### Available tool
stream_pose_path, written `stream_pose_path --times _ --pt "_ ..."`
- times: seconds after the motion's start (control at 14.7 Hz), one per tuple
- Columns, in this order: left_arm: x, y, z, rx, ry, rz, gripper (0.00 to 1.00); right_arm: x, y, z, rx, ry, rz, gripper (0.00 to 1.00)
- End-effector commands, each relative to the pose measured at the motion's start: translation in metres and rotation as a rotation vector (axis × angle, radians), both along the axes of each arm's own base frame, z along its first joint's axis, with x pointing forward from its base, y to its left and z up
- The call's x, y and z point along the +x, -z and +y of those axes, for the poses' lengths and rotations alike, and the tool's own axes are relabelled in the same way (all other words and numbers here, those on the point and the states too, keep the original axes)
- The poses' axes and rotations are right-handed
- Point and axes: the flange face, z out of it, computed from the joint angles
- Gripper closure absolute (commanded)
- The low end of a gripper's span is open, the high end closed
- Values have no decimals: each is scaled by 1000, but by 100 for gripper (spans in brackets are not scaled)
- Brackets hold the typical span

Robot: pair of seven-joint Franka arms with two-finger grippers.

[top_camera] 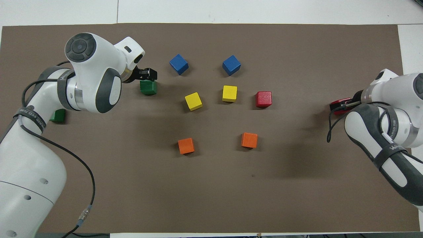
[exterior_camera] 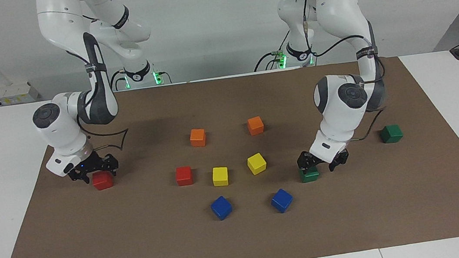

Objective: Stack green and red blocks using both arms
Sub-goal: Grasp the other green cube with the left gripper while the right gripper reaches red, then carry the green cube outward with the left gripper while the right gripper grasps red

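Facing view: the left gripper (exterior_camera: 322,164) is down at a dark green glossy cube (exterior_camera: 309,175) on the brown paper mat (exterior_camera: 355,223), its fingers spread above the cube, not clenched. The second green cube (exterior_camera: 391,133) sits nearer the robots, toward the left arm's end of the mat. The right gripper (exterior_camera: 95,168) is low at a bright red glossy cube (exterior_camera: 102,180) near the mat's other end; whether its jaws grasp that cube I cannot tell. The second red cube (exterior_camera: 184,175) lies beside the yellow cubes (exterior_camera: 220,176).

Overhead view: the left gripper (top_camera: 145,73) overlaps its green cube (top_camera: 148,87); the right gripper (top_camera: 345,105) covers most of its red cube (top_camera: 337,105).
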Motion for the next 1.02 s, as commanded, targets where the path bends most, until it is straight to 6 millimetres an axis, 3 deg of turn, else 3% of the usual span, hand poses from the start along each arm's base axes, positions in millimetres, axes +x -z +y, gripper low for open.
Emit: stream_pose_path --times 0.0,0.27,0.41,0.48,0.54,0.61,0.68,0.75,0.82,0.95 --pt "0 15 -8 2 0 -29 0 11 -41 13 20 40 20 0" --pt "-8 31 -8 50 38 -15 0 12 -116 20 9 -4 16 0" --pt "-10 34 -12 52 47 -13 3 15 -145 49 12 3 -11 0" --pt "-10 34 -13 49 46 -20 11 20 -156 72 17 69 -11 0" --pt "-11 37 -13 46 42 -24 26 24 -166 94 15 137 -9 0" --pt "-13 39 -14 43 36 -31 48 27 -176 125 19 157 -14 0" --pt "-13 38 -15 38 17 -35 83 29 -183 156 20 158 -21 0" --pt "-12 38 -14 38 16 -35 100 28 -182 186 8 172 -31 0" --pt "-12 36 -14 41 17 -30 100 25 -179 214 -2 218 -46 1" --pt "-8 27 -11 47 10 -7 100 26 -161 249 11 273 -54 1"
